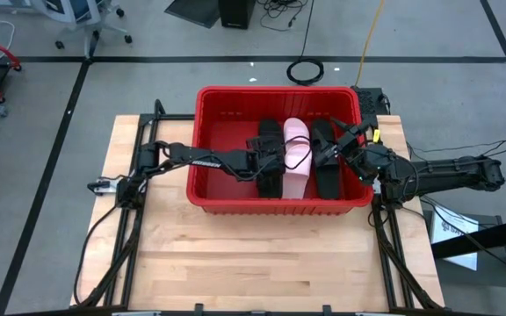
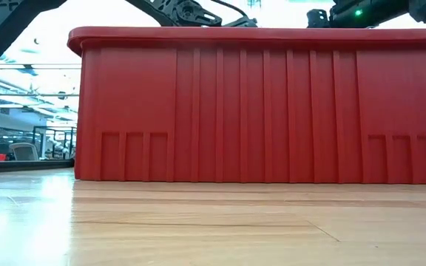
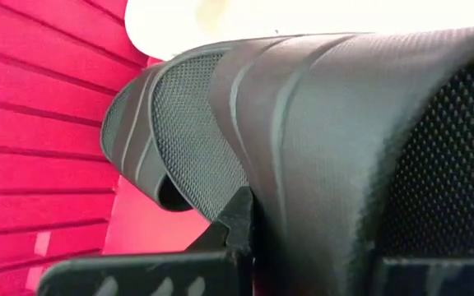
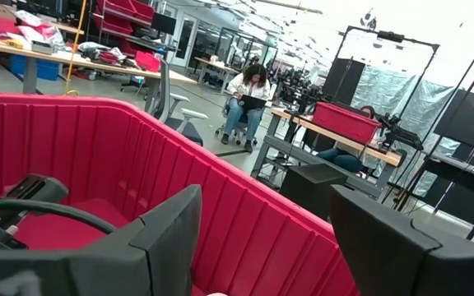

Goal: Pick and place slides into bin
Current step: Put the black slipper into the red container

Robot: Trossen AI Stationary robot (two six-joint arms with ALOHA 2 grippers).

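Note:
The red bin (image 1: 275, 90) stands at the table's far middle and fills the low view (image 2: 257, 111). Four slides show inside it, three of them side by side: a black one (image 1: 271, 182) on the left, a pale pink one (image 1: 296, 136) in the middle and a black one (image 1: 328, 180) on the right. My left gripper (image 1: 264, 162) reaches in from the left and is shut on the left black slide (image 3: 220, 107). My right gripper (image 1: 348, 145) hovers open and empty over the bin's right part, above the right black slide. The fourth, also black, shows beneath the left black one. My left gripper has the left black slide's wide strap (image 3: 311, 156) between its two fingers (image 3: 235, 220), one finger on each side. It comes from the table's left, slanting down into the bin. Whether the slide rests on the bin's floor or hangs clear, I cannot tell.
The bin's tall walls (image 4: 97, 140) surround both grippers. Bare wooden table (image 1: 262, 254) lies in front of the bin. Cables run along both table sides. A seated person (image 4: 249, 90) shows far off in the room.

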